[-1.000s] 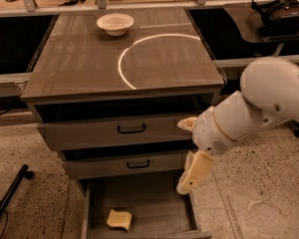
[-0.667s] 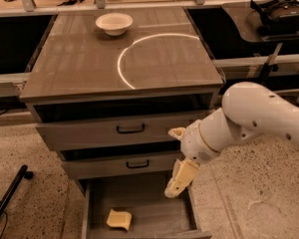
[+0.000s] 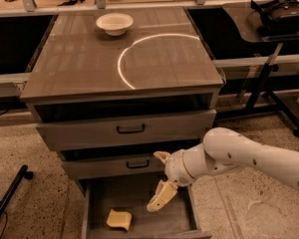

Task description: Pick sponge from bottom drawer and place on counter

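The pale-yellow sponge (image 3: 119, 219) lies on the wood-grain floor of the open bottom drawer (image 3: 138, 195), near its front left. My gripper (image 3: 160, 179) hangs over the drawer's right half, up and to the right of the sponge and not touching it. Its fingers are spread: one cream fingertip (image 3: 162, 157) points up in front of the middle drawer, and the other fingertip (image 3: 158, 199) points down into the drawer. The gripper holds nothing. The counter (image 3: 74, 63) bears a bright white arc mark (image 3: 123, 66).
A cream-white bowl (image 3: 114, 23) stands at the back of the counter. The two upper drawers with black handles (image 3: 130, 129) are slightly ajar. A side table with a black headset (image 3: 283, 10) stands at the right. A black bar (image 3: 7, 198) lies on the floor at the left.
My arm has swung left and down, bringing the gripper from beside the cabinet's right edge to over the open bottom drawer. The sponge has not moved.
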`<state>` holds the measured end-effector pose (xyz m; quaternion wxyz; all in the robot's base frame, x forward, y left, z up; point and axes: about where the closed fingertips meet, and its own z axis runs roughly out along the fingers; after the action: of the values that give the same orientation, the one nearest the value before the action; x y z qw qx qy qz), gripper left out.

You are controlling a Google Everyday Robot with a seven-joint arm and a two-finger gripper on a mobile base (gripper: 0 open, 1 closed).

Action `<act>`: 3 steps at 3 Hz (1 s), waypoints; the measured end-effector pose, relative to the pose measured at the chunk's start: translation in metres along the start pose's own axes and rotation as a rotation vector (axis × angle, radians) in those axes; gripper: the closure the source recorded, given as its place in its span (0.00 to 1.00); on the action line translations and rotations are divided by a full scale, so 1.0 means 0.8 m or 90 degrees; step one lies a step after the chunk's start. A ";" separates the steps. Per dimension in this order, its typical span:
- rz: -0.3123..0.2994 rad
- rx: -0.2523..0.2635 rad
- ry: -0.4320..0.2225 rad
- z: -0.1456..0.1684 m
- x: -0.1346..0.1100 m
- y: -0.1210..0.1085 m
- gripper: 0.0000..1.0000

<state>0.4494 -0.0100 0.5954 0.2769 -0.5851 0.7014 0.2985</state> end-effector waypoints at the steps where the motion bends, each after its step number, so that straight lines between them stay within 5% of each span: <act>1: 0.005 -0.003 0.001 0.007 0.005 0.000 0.00; 3: 0.076 -0.046 0.016 0.119 0.078 0.010 0.00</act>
<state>0.4355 0.0209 0.4859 0.2288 -0.5554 0.7272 0.3321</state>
